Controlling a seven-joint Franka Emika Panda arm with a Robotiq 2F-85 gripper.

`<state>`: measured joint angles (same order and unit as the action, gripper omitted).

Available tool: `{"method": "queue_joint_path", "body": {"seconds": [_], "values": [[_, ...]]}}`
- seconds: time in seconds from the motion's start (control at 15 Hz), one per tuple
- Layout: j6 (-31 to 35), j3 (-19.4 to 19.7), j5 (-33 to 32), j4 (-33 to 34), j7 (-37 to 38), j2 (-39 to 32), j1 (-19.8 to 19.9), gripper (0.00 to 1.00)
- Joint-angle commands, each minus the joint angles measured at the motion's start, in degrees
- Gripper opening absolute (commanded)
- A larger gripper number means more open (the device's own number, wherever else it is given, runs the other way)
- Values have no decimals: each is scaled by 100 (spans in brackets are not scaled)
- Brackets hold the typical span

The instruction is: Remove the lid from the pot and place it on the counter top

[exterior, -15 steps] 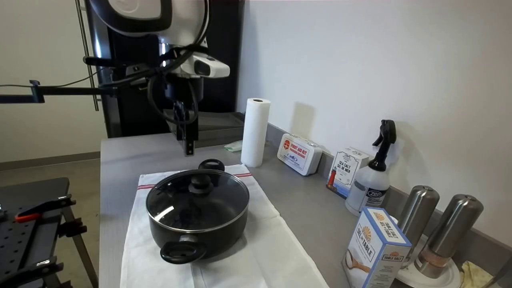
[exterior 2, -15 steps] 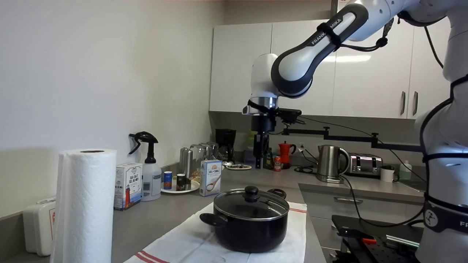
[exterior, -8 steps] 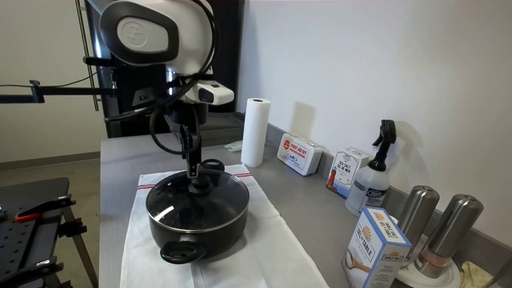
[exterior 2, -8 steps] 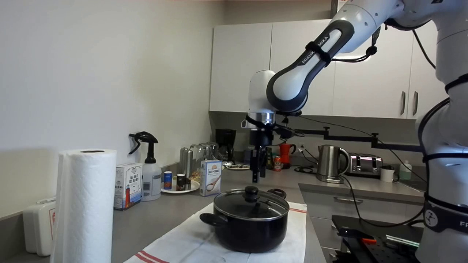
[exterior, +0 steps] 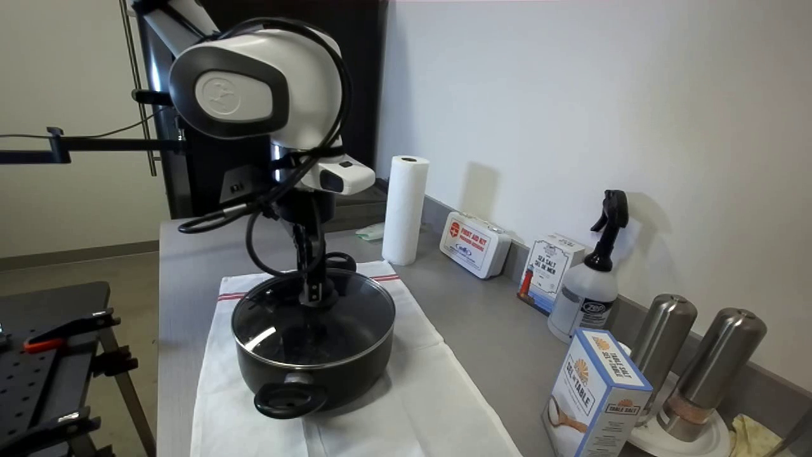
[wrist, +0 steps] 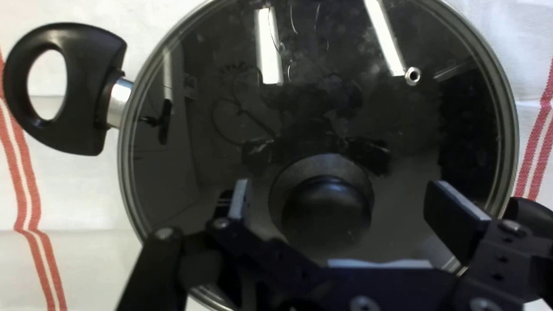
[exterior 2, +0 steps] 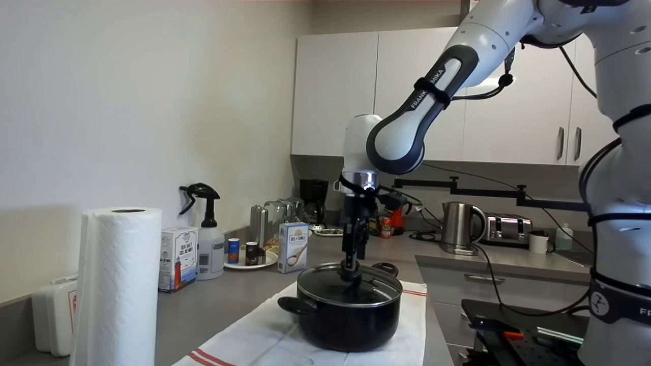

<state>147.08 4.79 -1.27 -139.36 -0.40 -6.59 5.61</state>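
Right over the black pot [exterior 2: 351, 325], here's the gripper [wrist: 339, 196], fingers [wrist: 453, 211] spread wide, one on each side of the black knob [wrist: 326, 211] of the lid [exterior: 346, 324], with a gap on both flanks, tighter on the left in the wrist view. And that lid sits on the pot, rim on rim, with two side handles [exterior: 290, 400] jutting past the edge. Underneath, a white cloth [exterior: 412, 393], red-striped at the ends. Now the room: in an exterior view, only a slim strip of grey counter top [exterior: 177, 349] separates cloth from drop-off on the left, but on the right a broader lane runs up to the spray bottle [exterior: 583, 301] and the table salt box [exterior: 599, 393]. Paper towel roll [exterior: 406, 212], upright, just off the cloth's far corner!
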Motion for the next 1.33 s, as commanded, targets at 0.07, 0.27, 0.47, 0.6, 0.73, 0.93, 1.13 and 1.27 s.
{"method": "queue_joint_path", "body": {"seconds": [0.07, 0.27, 0.47, 0.6, 0.73, 0.93, 1.13, 1.27], "values": [[222, 20, 81, 66, 27, -177, 2, 75], [280, 19, 93, 64, 10, -200, 13, 60], [310, 17, 110, 50, -7, -188, 23, 38], [317, 29, 115, 50, -10, -161, 32, 24], [321, 29, 118, 39, -17, -153, 33, 24], [326, 26, 95, -55, -16, 7, 23, 24], [320, 41, -91, -244, 105, 299, -35, 24], [298, 37, -181, -358, 160, 470, -69, 24]]}}
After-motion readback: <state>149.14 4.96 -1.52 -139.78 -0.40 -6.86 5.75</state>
